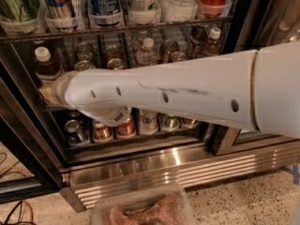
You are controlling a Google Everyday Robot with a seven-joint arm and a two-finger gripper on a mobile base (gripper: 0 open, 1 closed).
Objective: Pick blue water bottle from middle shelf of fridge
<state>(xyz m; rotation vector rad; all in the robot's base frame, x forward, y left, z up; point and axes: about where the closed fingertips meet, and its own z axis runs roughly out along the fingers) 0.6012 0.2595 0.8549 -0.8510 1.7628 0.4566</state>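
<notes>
The fridge [154,168] stands open with its ribbed steel grille at the bottom. The blue water bottle [45,63], with a white cap and dark brown liquid, stands at the far left of the middle shelf [51,108]. My white arm [187,90] reaches from the right across the shelf front and hides most of it. The gripper [48,93] is at the arm's left end, just below and in front of that bottle, right against its lower part. The arm's wrist hides the bottle's label.
More bottles stand on the middle shelf: a clear one [147,50] and a dark one with a white cap [213,40]. Cans [101,131] fill the bottom shelf. Drinks in plastic cups [105,8] line the top shelf. A clear plastic tub [140,207] lies on the floor in front.
</notes>
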